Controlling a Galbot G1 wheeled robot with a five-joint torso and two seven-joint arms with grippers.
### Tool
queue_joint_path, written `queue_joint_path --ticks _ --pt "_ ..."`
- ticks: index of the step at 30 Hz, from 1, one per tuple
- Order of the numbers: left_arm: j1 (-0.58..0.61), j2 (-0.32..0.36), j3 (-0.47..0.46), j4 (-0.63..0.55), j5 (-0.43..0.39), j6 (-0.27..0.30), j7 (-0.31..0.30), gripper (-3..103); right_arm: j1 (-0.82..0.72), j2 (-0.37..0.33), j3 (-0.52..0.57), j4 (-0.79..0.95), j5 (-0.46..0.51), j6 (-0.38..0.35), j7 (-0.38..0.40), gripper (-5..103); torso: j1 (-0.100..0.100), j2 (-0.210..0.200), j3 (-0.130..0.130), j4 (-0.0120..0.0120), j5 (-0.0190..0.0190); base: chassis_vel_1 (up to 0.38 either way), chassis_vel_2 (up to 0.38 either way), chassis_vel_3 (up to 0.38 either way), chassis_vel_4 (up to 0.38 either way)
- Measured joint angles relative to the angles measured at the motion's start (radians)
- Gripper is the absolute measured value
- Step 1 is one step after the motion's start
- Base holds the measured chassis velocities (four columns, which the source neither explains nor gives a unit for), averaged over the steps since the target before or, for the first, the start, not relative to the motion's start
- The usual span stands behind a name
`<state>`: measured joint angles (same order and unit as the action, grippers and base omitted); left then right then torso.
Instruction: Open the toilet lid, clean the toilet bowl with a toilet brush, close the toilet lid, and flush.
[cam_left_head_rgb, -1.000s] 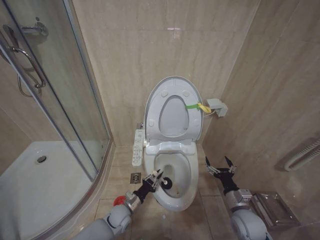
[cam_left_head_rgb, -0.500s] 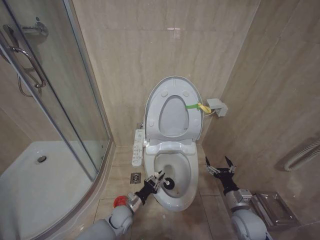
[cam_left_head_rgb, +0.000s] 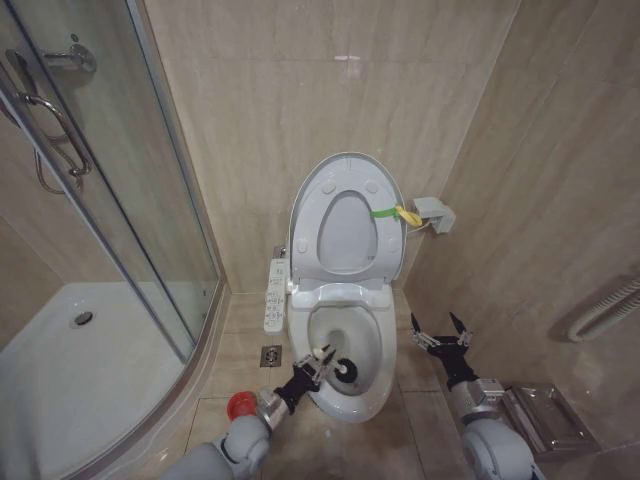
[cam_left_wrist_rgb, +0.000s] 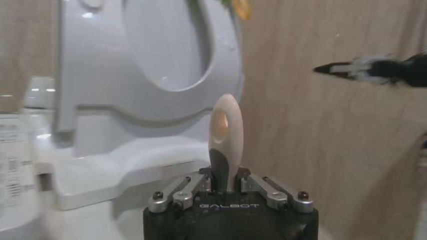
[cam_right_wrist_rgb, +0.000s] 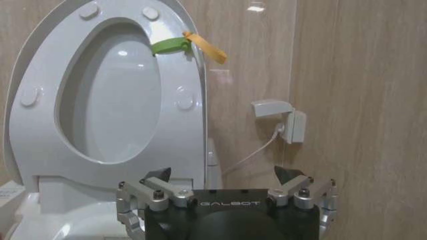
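Pale toilet brush (cam_left_wrist_rgb: 225, 135) handle upright between left gripper (cam_left_wrist_rgb: 227, 186) fingers.

Illumination: even, moderately bright, from overhead.
Glare: soft highlight on the wall tile (cam_left_head_rgb: 350, 62) (another on the raised toilet lid (cam_right_wrist_rgb: 120, 52)).
Shadows: faint, diffuse.
Focus: left wrist view's background is soft.

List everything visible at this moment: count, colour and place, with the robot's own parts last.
toilet lid: 1, white with yellow-green strap, raised against the wall
toilet bowl: 1, white, on the floor, centre
toilet brush: 1, black head inside the bowl, pale handle
button panel: 1, white, bowl's left side
red cup holder: 1, floor left of bowl
shower enclosure: 1, glass, left
left gripper: shut on the brush handle
right gripper: open, right of bowl
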<state>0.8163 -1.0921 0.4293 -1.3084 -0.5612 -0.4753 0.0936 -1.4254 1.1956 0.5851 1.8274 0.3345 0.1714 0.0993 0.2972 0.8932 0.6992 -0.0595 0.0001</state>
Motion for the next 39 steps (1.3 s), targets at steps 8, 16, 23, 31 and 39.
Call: queue_joint_path --ticks 8,16,23,31,39 --pt "0.022 0.012 0.012 -0.078 0.001 0.007 -0.009 19 0.0 0.0 0.0 0.0 0.0 0.0 0.0 100 0.0 0.0 0.0 -0.0001 -0.0002 0.0 0.0 0.0 0.0" --pt "0.039 0.015 0.02 -0.073 0.024 0.021 -0.009 19 0.0 0.0 0.0 0.0 0.0 0.0 0.0 100 0.0 0.0 0.0 0.0 -0.0002 0.0 0.0 0.0 0.0" --pt "-0.001 0.009 -0.014 0.016 0.02 0.001 0.008 19 0.0 0.0 0.0 0.0 0.0 0.0 0.0 100 0.0 0.0 0.0 -0.0001 -0.0001 0.0 0.0 0.0 0.0" --pt "0.036 0.032 0.012 -0.108 0.008 0.021 -0.007 19 0.0 0.0 0.0 0.0 0.0 0.0 0.0 100 0.0 0.0 0.0 0.0 0.0 0.0 0.0 0.0 0.0" --pt "0.035 0.014 0.004 -0.038 0.023 0.012 0.004 19 0.0 0.0 0.0 0.0 0.0 0.0 0.0 100 0.0 0.0 0.0 0.0 -0.0001 0.0 0.0 0.0 0.0"
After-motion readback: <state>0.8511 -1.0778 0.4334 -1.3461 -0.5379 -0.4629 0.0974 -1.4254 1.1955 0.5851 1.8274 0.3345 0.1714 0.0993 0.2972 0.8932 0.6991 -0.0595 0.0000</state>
